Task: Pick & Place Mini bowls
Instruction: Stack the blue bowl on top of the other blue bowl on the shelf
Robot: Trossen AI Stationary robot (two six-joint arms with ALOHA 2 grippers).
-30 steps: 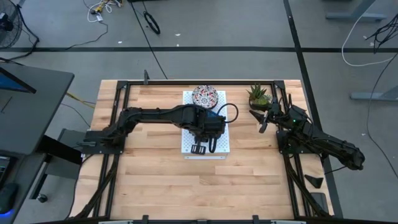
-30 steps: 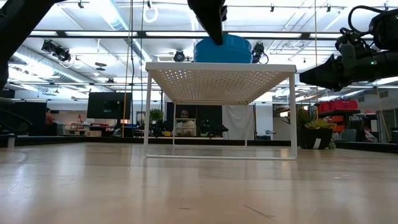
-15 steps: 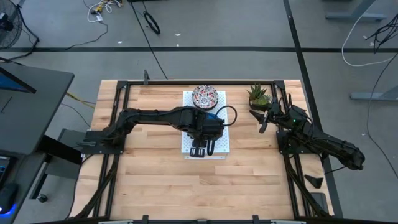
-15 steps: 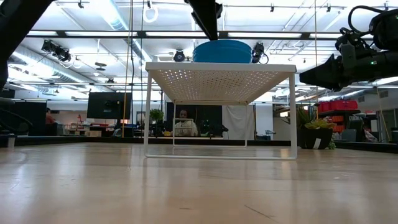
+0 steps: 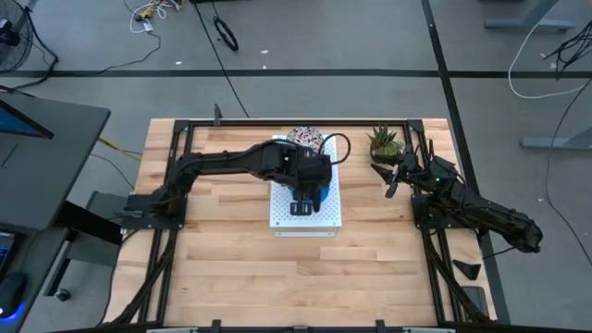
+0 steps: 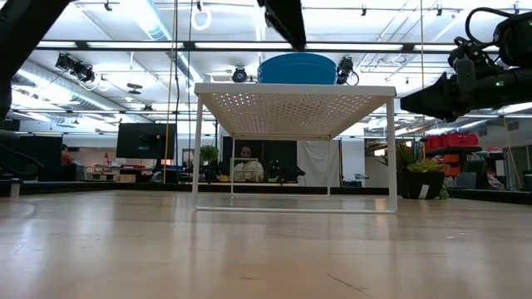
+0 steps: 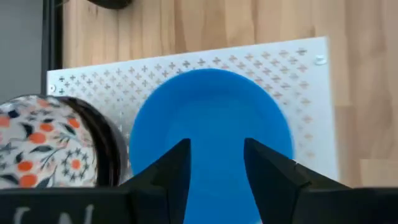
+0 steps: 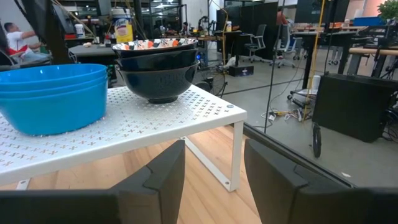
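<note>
The left claw (image 7: 214, 171) hangs over the blue bowls (image 7: 211, 134), its fingers spread and pinching nothing; in the low view it sits clear above their rim. The blue bowls (image 8: 53, 93) stand nested in a stack on the white board (image 5: 328, 215), a perforated rack raised on legs over the bench (image 5: 231, 268). Just beside them on the board stands the patterned stack (image 8: 155, 65), its floral insides showing from above.

Judging from the empty, spread fingers above a settled stack, the step in hand looks like the end of a placement or the start of a fresh grasp; which of the two cannot be told.

If a pick is meant, the next move calls for lowering the fingers astride the top blue bowl's rim, keeping clear of the patterned stack.

The right claw (image 5: 392, 181) waits off to the side of the board, near the plant (image 5: 385, 141), fingers spread, holding nothing.
</note>
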